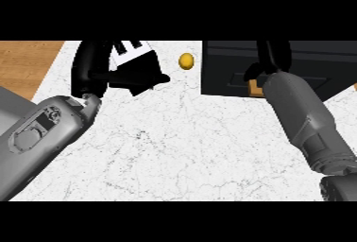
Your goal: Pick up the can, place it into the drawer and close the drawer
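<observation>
The black drawer (314,61) stands open at the upper right of the white marble counter (181,146). A small tan patch, the drawer's handle, shows on the outside of the drawer's front, mostly hidden by my right forearm. My right hand (270,56) is over the drawer with its fingers stretched away from me and its thumb out to the left just above the handle; it looks open. My left hand (115,66) is at the upper left, closed around a black-and-white striped object.
A small yellow rounded object (186,60) lies on the counter between my left hand and the drawer's left wall. A wooden surface (24,66) borders the counter at the far left.
</observation>
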Robot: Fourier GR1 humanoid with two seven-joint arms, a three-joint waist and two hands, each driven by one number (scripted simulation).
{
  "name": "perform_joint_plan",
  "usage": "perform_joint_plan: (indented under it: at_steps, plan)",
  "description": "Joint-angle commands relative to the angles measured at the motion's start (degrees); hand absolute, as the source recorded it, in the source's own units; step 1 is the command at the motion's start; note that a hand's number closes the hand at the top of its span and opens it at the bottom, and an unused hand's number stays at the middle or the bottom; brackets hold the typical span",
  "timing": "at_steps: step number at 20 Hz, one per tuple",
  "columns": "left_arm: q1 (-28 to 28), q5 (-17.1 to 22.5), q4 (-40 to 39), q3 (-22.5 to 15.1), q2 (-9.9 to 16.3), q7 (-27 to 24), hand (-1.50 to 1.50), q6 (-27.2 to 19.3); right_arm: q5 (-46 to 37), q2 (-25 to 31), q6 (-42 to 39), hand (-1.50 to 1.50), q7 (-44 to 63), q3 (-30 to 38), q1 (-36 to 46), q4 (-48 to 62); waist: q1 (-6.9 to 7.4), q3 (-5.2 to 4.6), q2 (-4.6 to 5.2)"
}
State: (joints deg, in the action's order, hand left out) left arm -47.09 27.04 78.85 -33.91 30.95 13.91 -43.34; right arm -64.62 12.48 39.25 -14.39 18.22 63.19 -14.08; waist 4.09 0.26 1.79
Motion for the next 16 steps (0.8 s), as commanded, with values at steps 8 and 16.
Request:
perform_joint_plan:
  at_steps: [8, 16]
  plan:
    - [6.3, -1.4, 2.5, 0.3, 0.6, -2.7, -1.5, -0.4, 16.8, -6.0, -5.7, -1.5, -9.0, 13.5, 6.4, -3.6, 0.31, -0.12, -0.84]
    - [8.6, -1.7, 2.4, 2.6, 0.3, -2.9, -1.5, 0.1, 25.7, -7.0, -11.1, -1.5, -12.4, 20.5, 7.1, -3.8, -1.75, -0.2, -1.04]
